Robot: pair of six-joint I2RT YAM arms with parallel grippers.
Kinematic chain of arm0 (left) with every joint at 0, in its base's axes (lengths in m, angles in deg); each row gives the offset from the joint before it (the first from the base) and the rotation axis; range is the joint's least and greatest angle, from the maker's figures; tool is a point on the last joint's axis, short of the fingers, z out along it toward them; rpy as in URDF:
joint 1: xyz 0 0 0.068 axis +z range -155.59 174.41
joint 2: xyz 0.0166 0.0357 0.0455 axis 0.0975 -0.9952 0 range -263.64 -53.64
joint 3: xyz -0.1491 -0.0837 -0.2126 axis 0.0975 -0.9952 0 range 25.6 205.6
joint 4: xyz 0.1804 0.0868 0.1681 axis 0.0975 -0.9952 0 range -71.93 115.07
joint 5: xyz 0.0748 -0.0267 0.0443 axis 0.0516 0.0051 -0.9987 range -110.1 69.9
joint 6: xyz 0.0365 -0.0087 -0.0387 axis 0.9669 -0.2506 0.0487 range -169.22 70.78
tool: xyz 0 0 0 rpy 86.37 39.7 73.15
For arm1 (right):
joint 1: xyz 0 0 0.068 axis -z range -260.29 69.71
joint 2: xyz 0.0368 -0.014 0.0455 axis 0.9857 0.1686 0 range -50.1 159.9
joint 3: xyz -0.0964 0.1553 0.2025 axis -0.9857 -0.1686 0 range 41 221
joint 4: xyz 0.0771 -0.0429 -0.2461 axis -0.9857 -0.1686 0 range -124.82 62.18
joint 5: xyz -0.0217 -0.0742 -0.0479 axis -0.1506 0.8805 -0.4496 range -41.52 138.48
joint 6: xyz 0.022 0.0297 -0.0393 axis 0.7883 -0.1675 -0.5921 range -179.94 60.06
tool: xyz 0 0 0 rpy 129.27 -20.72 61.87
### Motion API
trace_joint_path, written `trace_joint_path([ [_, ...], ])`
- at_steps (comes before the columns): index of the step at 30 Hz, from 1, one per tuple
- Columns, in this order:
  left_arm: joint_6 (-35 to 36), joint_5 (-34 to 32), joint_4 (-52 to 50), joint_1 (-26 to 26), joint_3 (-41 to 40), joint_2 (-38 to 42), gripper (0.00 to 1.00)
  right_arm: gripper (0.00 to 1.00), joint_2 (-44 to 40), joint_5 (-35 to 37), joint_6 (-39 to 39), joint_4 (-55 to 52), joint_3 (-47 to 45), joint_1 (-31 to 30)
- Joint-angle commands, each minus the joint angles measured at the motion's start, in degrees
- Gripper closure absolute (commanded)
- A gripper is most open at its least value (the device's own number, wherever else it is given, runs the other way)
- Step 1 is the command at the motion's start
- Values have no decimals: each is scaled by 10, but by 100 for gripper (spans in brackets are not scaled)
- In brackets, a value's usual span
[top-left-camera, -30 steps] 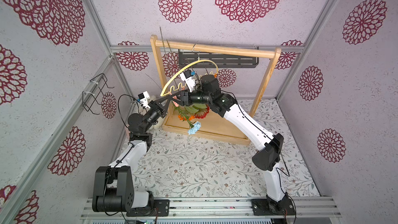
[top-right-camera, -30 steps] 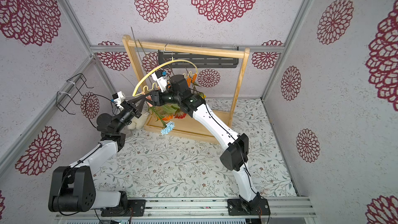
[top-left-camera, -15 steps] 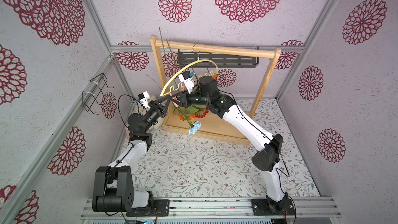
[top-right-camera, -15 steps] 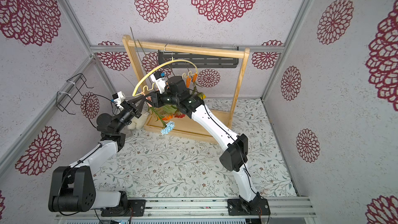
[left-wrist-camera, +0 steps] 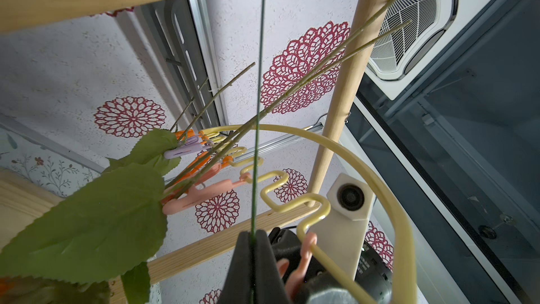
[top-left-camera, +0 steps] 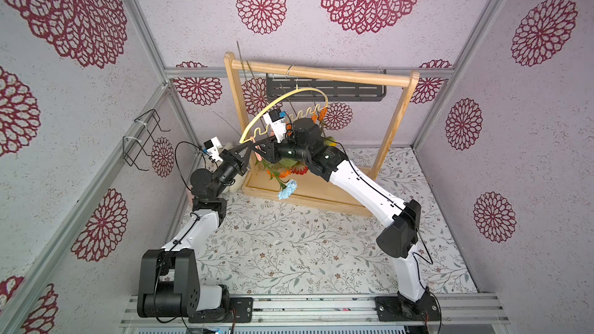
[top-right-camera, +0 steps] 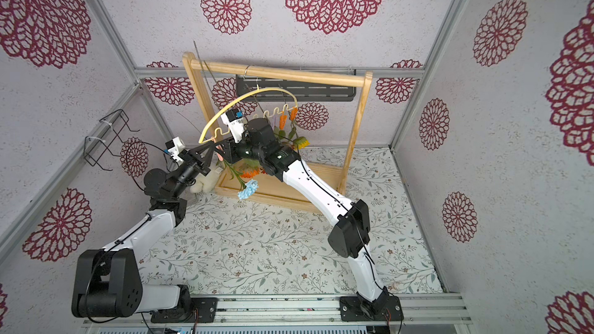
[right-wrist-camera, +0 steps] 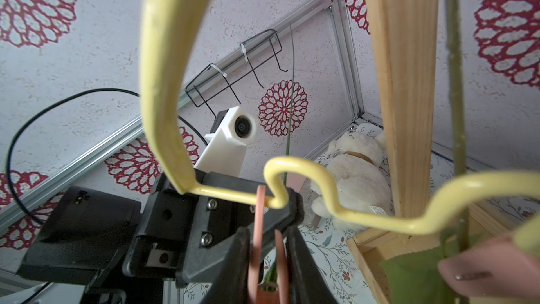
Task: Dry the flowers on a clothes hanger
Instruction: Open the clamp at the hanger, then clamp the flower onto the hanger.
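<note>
In a top view the blue flower (top-left-camera: pixel 287 189) hangs below both jaws. Left wrist: left jaws clamped on its stem (left-wrist-camera: pixel 258 112). Right wrist: right jaws have narrowed onto the pink clothespin (right-wrist-camera: pixel 258 214) (opening it, likely) on the clothes hanger (right-wrist-camera: pixel 163 83).

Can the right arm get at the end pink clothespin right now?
Likely yes: the right gripper straddles the pink clothespin; the left gripper, shut on a stem, sits beside it, not between.
</note>
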Motion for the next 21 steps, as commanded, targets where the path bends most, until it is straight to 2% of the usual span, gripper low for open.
trace_joint_path([
  [1,-10,-22,-3,3,-11,22,100,81,-50,8,21,104,-48,-4],
  [7,-48,-51,5,3,-24,27,100,81,-63,5,26,144,-85,-3],
  [15,-63,-53,15,3,-21,24,100,82,-83,3,24,179,-128,-3],
  [17,-60,-51,13,3,-21,24,100,79,-87,4,23,186,-134,-3],
  [19,-54,-46,11,3,-19,23,100,70,-90,5,22,188,-136,-3],
  [21,-48,-42,11,3,-18,22,100,68,-92,5,22,189,-136,-2],
])
